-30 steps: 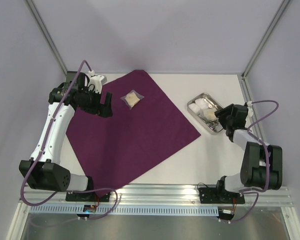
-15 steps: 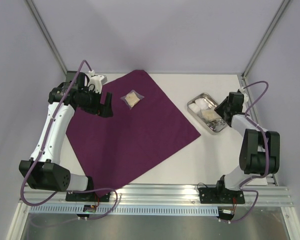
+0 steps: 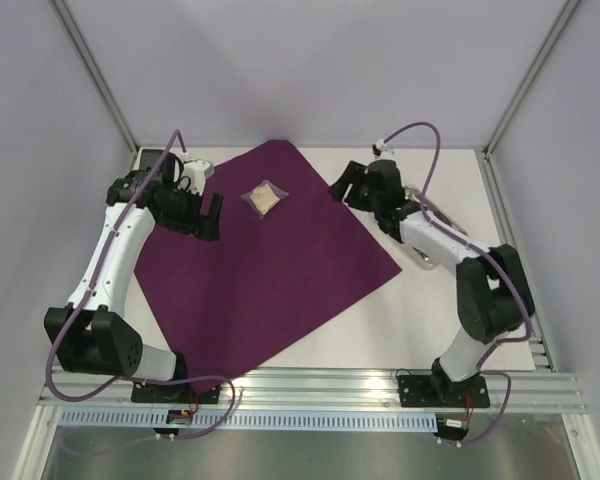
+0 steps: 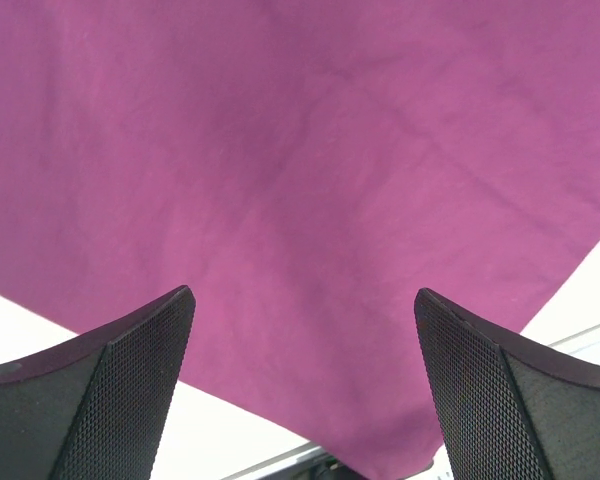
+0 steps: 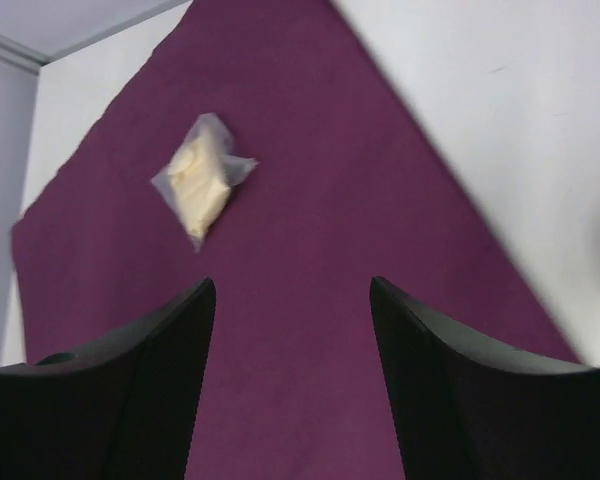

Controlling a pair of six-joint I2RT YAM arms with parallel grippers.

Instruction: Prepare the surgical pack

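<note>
Now my right gripper (image 5: 292, 290) hangs open and empty, fingers well apart, above the far right edge of the purple cloth (image 3: 270, 270). Ahead of it a tan packet (image 5: 202, 180) lies on the cloth near its far corner. My left gripper (image 4: 305, 300) gapes wide, also empty, over the cloth's left side. Under my right arm the steel tray (image 3: 440, 213) sits on the white desk (image 3: 420, 310), beside the cloth.

Overhead and both wrist views share cloth (image 3: 270, 260).
</note>
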